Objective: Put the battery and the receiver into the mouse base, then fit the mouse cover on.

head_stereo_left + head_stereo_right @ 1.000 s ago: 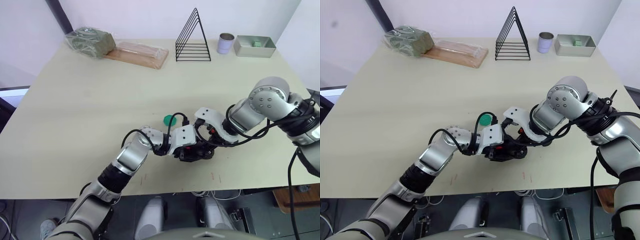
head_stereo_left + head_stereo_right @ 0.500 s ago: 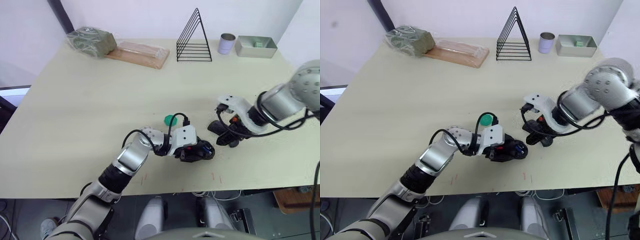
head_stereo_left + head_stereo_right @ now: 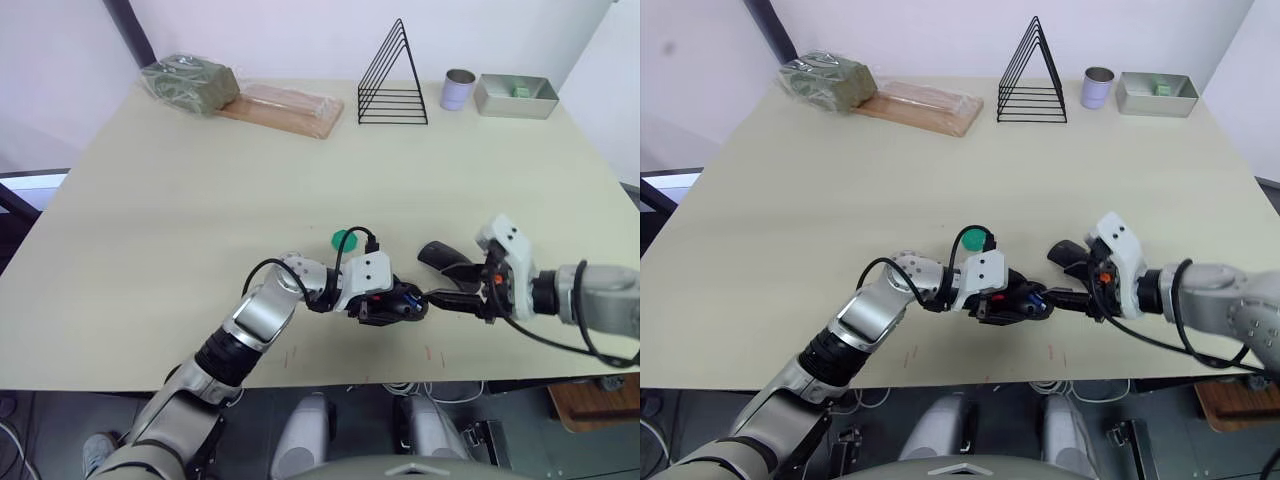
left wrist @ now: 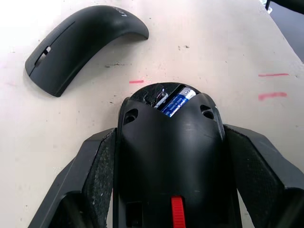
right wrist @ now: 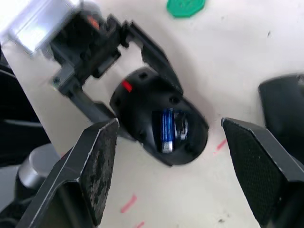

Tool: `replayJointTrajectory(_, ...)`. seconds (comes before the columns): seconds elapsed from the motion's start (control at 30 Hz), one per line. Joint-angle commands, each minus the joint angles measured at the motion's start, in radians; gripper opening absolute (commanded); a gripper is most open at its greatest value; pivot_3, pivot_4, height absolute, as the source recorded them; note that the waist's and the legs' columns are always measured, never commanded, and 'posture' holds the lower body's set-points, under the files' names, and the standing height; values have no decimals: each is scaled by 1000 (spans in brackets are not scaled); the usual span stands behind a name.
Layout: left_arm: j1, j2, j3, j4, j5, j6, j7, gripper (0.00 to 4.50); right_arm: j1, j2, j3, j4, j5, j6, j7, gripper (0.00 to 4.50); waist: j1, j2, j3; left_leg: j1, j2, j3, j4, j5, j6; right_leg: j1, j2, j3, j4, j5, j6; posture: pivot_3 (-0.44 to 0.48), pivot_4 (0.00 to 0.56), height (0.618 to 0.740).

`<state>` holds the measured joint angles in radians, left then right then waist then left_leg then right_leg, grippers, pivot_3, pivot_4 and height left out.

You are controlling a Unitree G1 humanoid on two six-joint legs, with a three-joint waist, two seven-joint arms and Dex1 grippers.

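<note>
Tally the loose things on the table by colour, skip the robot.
Black: 3 - mouse base, mouse cover, wire rack
Blue: 1 - battery
Green: 3 - disc, wrapped bundle, small block in the tray
Silver/grey: 2 - cup, tray
Wood: 1 - board
Total: 10

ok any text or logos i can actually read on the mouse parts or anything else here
No text can be read.
Mouse cover: a small pale logo near its edge, too small to read.
Battery: pale print on the blue label, too blurred to read.
Mouse base: no visible lettering, just a red part.
</note>
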<state>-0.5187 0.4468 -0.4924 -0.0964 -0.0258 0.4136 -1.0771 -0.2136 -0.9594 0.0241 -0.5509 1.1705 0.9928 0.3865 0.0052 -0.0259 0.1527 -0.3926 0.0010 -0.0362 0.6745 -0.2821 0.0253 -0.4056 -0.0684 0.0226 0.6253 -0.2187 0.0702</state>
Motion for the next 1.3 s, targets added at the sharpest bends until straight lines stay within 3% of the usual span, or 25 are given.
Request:
replayJointTrajectory(0.03, -5, 14, -7, 5, 3, -2, -17, 3007, 70, 23, -15, -67, -161, -149, 74, 3629, -1, 0, 0, 1, 0, 0, 0, 0, 0, 0, 0, 1, 0, 0, 0, 0, 150, 740)
replayJointTrajectory(0.1, -7, 15, -8, 9, 3, -4, -20, 3007, 114, 56, 8, -72, -249, -219, 100, 3629, 0, 0, 0, 2, 0, 1, 0, 0, 0, 1, 1, 0, 0, 0, 0, 0, 150, 740)
replayJointTrajectory(0.17, -6, 16, -9, 10, 4, -6, -23, 3007, 131, 109, 18, -55, -294, -258, 104, 3077, 0, 0, 0, 2, 0, 1, 0, 0, 0, 1, 2, 1, 0, 0, 0, 0, 150, 740)
replayJointTrajectory(0.33, -11, 14, -10, 18, 3, -7, -29, 3007, 152, 195, 57, -45, -400, -314, 126, 1128, 1, 0, 0, 2, 0, 1, 0, 0, 0, 1, 3, 1, 0, 0, 0, 0, 150, 740)
replayJointTrajectory(0.4, -12, 15, -11, 21, 4, -9, -31, 3007, 164, 206, 69, -37, -442, -335, 151, 64, 1, 0, 0, 2, 0, 1, 0, 0, 0, 1, 3, 1, 0, 0, 0, 0, 150, 740)
replayJointTrajectory(1.3, -3, 22, -18, -4, 9, 24, -29, 3007, 135, 345, 106, 56, -628, -336, 224, 64, 5, 1, 0, 10, 0, 1, -1, 0, 0, 8, 4, 2, 0, -1, -1, 0, 150, 740)
